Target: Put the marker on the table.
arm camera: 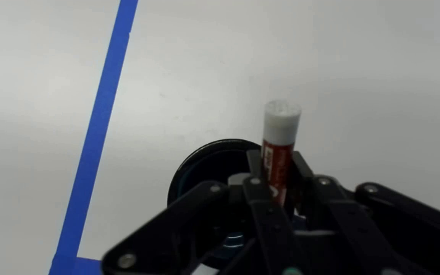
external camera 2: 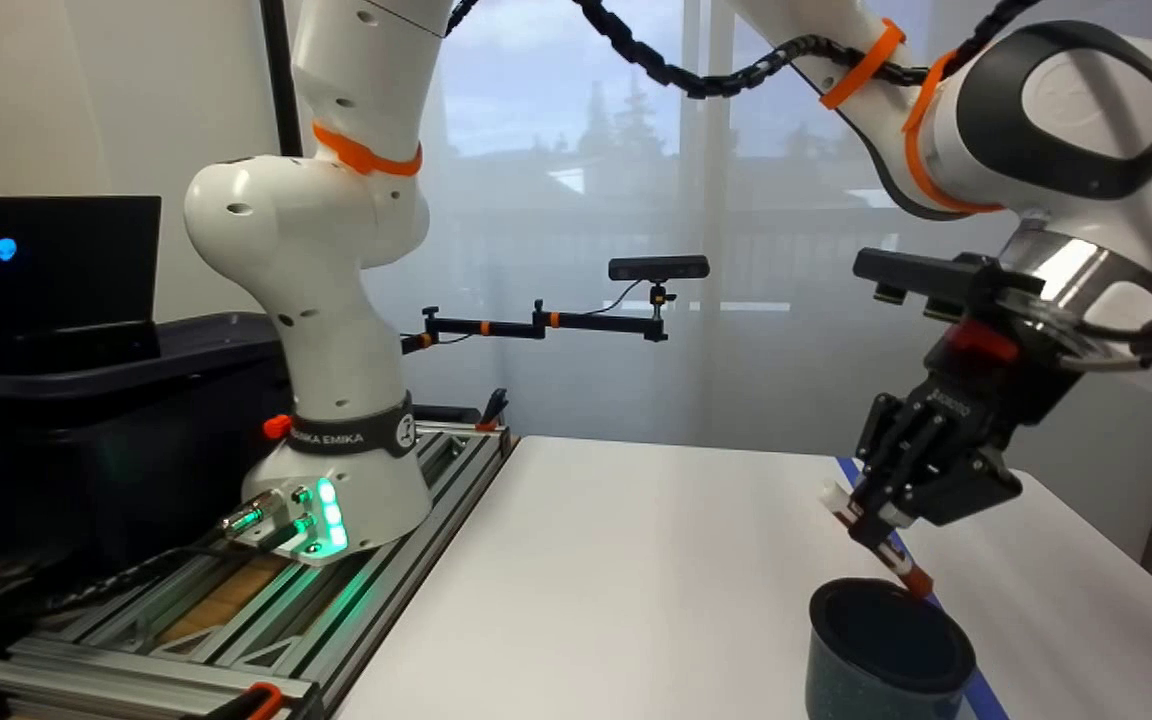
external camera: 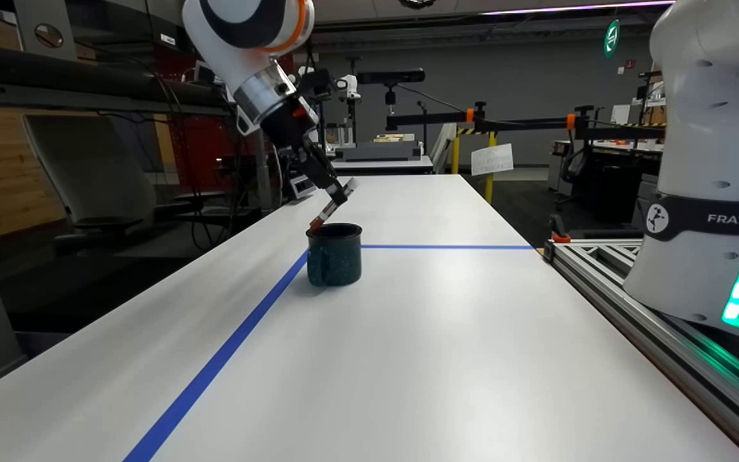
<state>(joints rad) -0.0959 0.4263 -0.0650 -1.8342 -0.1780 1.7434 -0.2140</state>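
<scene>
The gripper is closed on the marker, which hangs tilted, reddish end down near the rim of the dark mug below it; whether they touch I cannot tell. To place it well, I'd lift clear of the mug, move aside, level the barrel, and let go only once the bench bears it. Blue tape crosses the white top beneath; farther out are a chair and a veiled window.

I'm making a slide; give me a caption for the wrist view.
Gripper holding a red-and-white marker, dark mug below, blue tape on the white table.
</scene>
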